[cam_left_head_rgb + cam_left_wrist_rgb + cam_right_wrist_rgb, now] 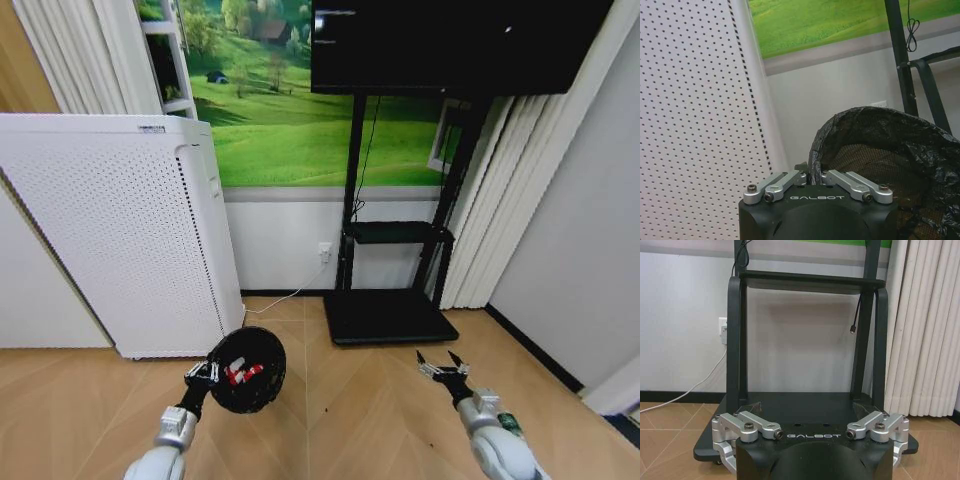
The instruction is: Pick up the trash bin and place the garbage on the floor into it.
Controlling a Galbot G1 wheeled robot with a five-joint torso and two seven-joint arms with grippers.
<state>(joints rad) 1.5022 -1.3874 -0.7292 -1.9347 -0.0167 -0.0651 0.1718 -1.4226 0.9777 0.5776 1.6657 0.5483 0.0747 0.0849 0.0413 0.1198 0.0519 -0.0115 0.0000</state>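
Observation:
The trash bin (247,370) is a small black round basket lined with a black bag, and it hangs tilted above the wooden floor with its mouth towards me. My left gripper (205,377) is shut on its left rim. The left wrist view shows the left gripper (810,176) pinching the rim of the trash bin (880,150). Inside the bin lie red and red-and-white pieces of garbage (240,373). My right gripper (443,363) hangs open and holds nothing, low over the floor at the right. A small green object (511,424) shows beside my right forearm.
A tall white perforated appliance (120,250) stands at the left, close behind the bin. A black TV stand (390,315) with a flat base sits against the wall ahead of my right gripper (810,416). White curtains (490,230) hang at the right.

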